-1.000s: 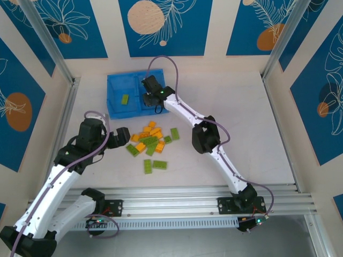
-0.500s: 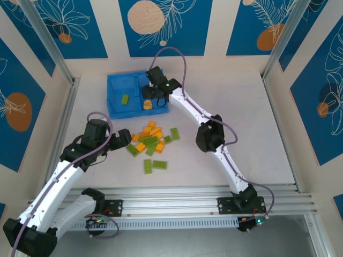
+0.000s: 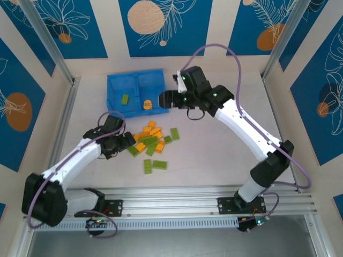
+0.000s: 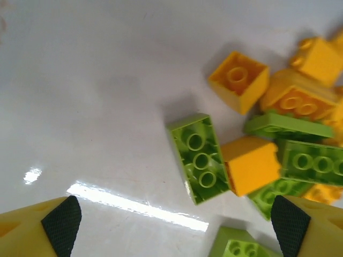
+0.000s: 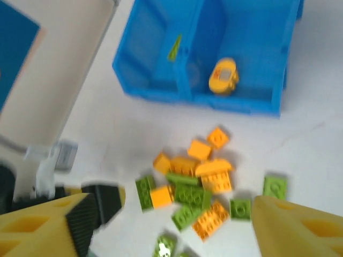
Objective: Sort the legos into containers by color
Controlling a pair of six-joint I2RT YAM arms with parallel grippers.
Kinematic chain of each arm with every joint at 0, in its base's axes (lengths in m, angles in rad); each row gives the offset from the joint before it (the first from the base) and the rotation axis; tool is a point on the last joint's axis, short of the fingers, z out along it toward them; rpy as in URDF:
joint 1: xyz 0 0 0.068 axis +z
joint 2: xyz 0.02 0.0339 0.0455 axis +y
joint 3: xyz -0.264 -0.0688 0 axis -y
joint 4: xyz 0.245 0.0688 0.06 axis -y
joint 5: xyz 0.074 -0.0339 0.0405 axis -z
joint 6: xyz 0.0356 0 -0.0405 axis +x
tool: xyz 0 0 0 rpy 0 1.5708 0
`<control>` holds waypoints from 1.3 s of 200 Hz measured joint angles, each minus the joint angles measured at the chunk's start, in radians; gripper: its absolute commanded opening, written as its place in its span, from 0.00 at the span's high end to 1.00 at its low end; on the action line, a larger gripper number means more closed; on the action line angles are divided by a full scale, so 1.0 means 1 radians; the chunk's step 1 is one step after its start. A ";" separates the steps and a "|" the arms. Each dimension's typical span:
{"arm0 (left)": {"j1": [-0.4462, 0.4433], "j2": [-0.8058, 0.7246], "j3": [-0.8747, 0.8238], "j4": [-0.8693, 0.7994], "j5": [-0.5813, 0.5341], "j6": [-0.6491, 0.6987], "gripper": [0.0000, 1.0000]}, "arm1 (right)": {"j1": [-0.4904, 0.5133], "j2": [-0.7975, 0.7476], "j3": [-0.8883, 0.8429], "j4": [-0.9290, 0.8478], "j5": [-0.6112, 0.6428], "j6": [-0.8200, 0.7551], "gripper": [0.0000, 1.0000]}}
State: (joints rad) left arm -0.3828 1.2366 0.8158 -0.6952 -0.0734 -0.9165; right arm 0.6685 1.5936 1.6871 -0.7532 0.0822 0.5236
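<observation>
Okay, drop is done: the right gripper [image 3: 163,100] was down in the tray [image 3: 115,80] a second ago with its fingers nearly together, and now it is pulled back just off the tray's right edge, fingers spread and nothing between them. The orange brick [image 3: 148,104] it carried now sits in the right bin, near the front wall; it looks tipped on its side, but the right wrist view is too blurred to be sure. The green brick [image 3: 124,99] is unchanged in the left bin, so that makes one of each colour sorted and the split holds: green left, orange right. Meanwhile the left gripper [image 4: 176,226] has lowered over the left edge of the pile [image 3: 150,140], fingers wide apart and empty, with a loose green [image 4: 199,159] lying between the pads, touching an orange one. My read is that green is the next pick. Most of the pile is still unsorted on the table. No brands, labels or readable text anywhere; the wall panels carry leaf prints.
</observation>
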 measured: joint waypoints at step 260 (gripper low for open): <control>0.001 0.305 0.045 0.094 0.011 -0.153 0.73 | 0.106 -0.064 -0.163 -0.097 -0.203 0.060 0.11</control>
State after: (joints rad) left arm -0.3820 1.5417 0.8604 -0.6010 -0.0628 -1.0695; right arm 0.7750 1.5295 1.5242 -0.8501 -0.1207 0.5838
